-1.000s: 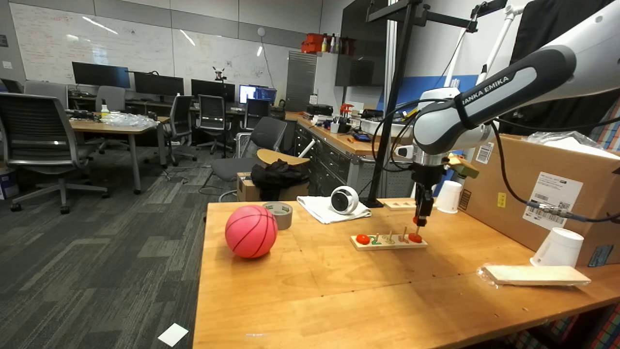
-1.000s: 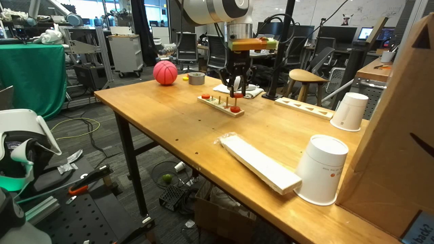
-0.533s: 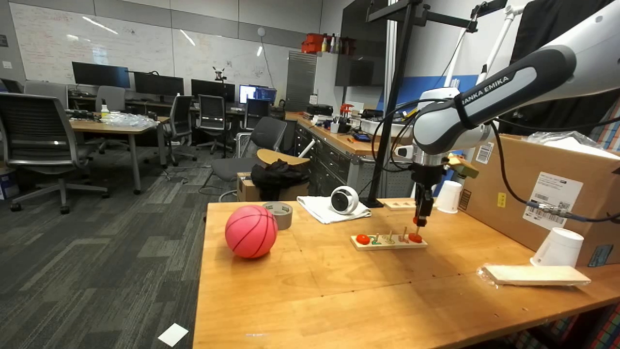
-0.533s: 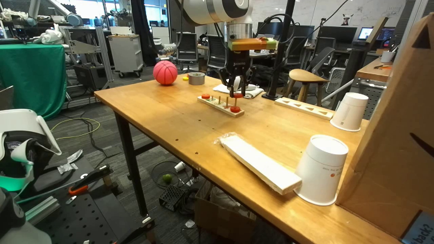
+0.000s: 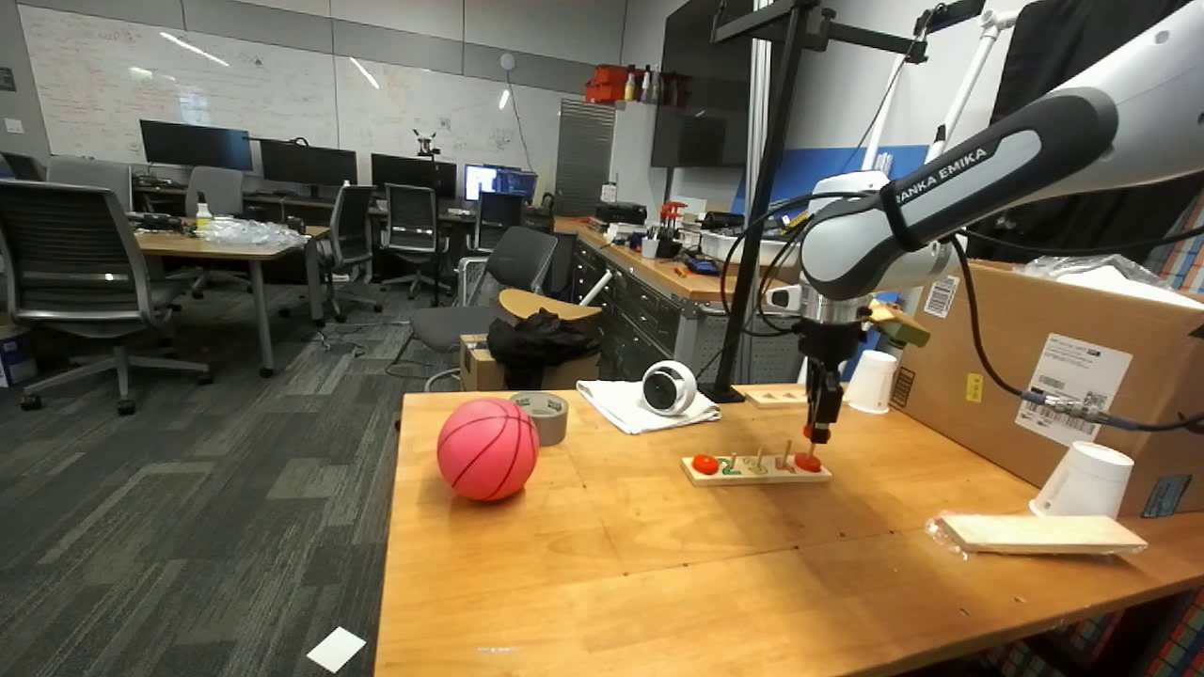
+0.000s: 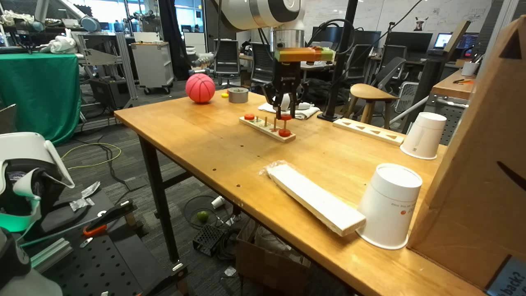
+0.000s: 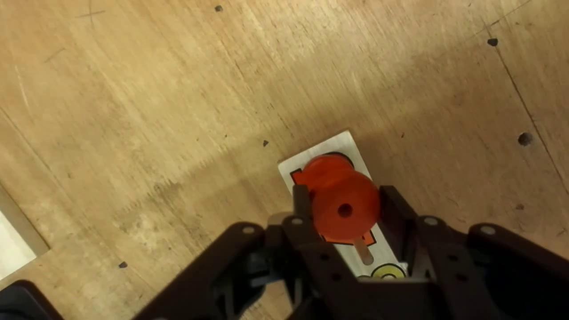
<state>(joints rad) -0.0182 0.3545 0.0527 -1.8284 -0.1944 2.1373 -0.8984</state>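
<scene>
Above pegboard (image 5: 757, 480), gripper (image 7: 344, 195), clasped disc (image 7: 331, 209) (red)

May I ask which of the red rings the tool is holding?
The raised ring: it is clamped in the tool above the board, while the other two rest on it, one near each end.

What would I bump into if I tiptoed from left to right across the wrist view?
The corner of a pale wooden piece → one finger of the pincer → the red disc it squeezes → the other finger → a round hole in the tabletop.
</scene>
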